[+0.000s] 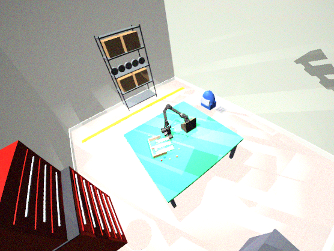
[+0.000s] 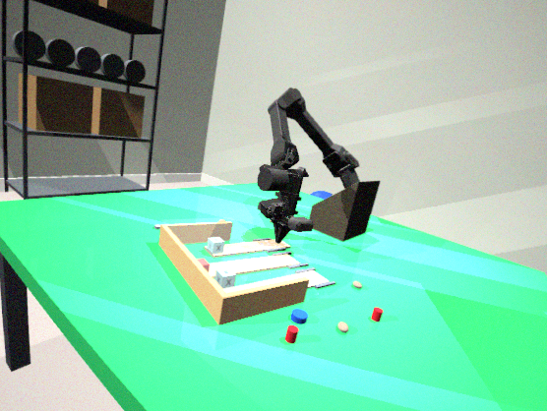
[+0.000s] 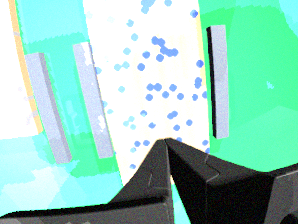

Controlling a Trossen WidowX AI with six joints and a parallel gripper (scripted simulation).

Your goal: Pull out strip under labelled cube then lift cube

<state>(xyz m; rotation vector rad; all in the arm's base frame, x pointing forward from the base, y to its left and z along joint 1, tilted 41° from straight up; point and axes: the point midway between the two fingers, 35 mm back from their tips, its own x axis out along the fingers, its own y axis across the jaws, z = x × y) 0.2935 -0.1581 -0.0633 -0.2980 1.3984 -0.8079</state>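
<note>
My gripper point(image 1: 170, 137) point(image 2: 278, 241) point(image 3: 164, 145) is shut and empty, pointing down, tips at the outer end of the far strip point(image 2: 238, 249) point(image 3: 150, 115). That strip is pale with blue speckles in the wrist view; whether the tips touch it I cannot tell. A pale cube point(image 2: 215, 245) with a dark X-like mark rests on its inner part. A similar marked cube point(image 2: 225, 278) sits at the near strip point(image 2: 319, 278), partly behind the frame's wall. A pinkish block point(image 2: 203, 264) sits at the inner end of the middle strip point(image 2: 253, 264). The marks are too small to read.
A three-sided wooden frame point(image 1: 160, 154) point(image 2: 266, 299) surrounds the strips' inner ends. Grey bars point(image 3: 220, 82) point(image 3: 94, 100) flank the far strip. Red cylinders point(image 2: 291, 334) point(image 2: 377, 314), a blue disc point(image 2: 299, 316) and pale pebbles point(image 2: 342, 326) point(image 2: 357, 284) lie nearby. A dark block point(image 2: 346, 211) stands behind.
</note>
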